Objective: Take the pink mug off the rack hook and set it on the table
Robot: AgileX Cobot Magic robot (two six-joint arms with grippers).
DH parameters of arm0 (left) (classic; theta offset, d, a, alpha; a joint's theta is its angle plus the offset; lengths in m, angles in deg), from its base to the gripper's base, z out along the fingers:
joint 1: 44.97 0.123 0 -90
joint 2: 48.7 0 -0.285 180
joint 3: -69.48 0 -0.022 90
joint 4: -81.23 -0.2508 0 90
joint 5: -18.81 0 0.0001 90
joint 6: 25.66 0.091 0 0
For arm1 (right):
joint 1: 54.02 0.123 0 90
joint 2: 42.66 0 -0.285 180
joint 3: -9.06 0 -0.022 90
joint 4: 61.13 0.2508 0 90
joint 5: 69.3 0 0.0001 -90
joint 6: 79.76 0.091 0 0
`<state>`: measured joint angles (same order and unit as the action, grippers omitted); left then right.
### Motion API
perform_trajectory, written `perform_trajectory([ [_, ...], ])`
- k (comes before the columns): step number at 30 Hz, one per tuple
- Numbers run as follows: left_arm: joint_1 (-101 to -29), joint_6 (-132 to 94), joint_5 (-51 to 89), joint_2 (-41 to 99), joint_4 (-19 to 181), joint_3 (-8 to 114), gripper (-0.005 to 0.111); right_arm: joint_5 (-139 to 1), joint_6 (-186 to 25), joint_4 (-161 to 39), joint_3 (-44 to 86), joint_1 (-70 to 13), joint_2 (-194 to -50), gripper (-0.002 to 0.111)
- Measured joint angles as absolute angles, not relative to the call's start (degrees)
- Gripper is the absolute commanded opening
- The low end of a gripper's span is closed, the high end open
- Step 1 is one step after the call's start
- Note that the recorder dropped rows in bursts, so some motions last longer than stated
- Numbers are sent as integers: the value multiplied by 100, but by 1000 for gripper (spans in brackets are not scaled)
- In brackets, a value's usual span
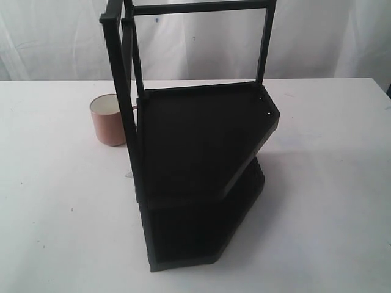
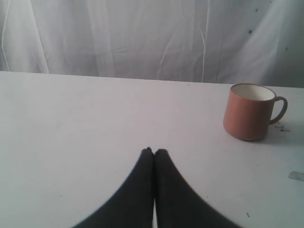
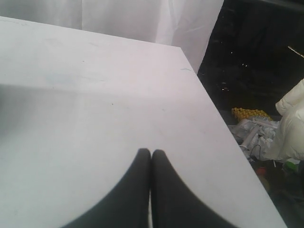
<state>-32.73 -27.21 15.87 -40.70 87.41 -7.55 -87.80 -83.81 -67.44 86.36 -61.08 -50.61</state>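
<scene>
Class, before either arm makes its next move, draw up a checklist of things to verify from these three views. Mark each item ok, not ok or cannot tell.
1. Pink mug off the rack and standing on the table: ok.
2. Mug upright, opening up: ok.
3. Mug clear of the rack: cannot tell; the rack overlaps it in the exterior view.
4. Left gripper shut and holding nothing: ok.
5. Right gripper shut and holding nothing, with bare table ahead of it: ok.
6. Mug within sight of the left wrist view, handle showing: ok.
</scene>
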Motion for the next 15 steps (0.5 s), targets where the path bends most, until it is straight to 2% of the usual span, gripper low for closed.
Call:
perform_trajectory([
  [7,-3273,-2566,2631,-4070,8482,-755,0,-8780,-8381,-6744,8636,-6108,-5061,0],
  [15,-3273,-2566,2876,-4070,8279,-755,0,-8780,-8381,-6744,8636,-6108,-5061,0],
])
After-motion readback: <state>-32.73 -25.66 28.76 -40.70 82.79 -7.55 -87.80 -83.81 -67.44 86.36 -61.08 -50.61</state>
